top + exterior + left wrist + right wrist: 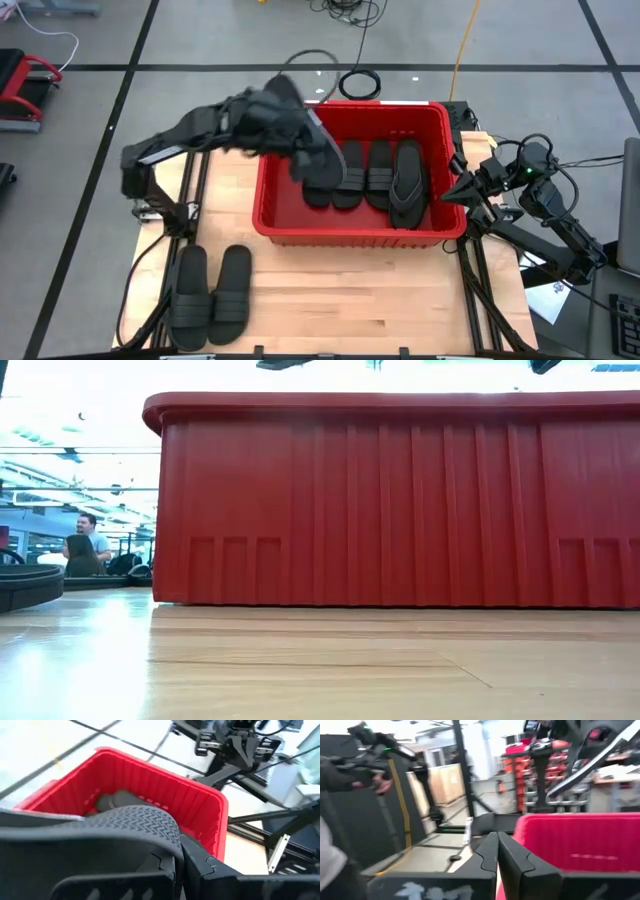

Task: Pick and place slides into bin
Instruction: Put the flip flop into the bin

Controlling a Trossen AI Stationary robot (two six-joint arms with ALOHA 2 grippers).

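My left hand (300, 150) grips a slide (322, 152) over the bin (350, 232); my right hand (462, 187), fingers together, waits beside the bin.

Bright overhead light; low view ceiling blown out; wrist views blurred.

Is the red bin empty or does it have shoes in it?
Not empty. Black slides lie side by side inside the bin.
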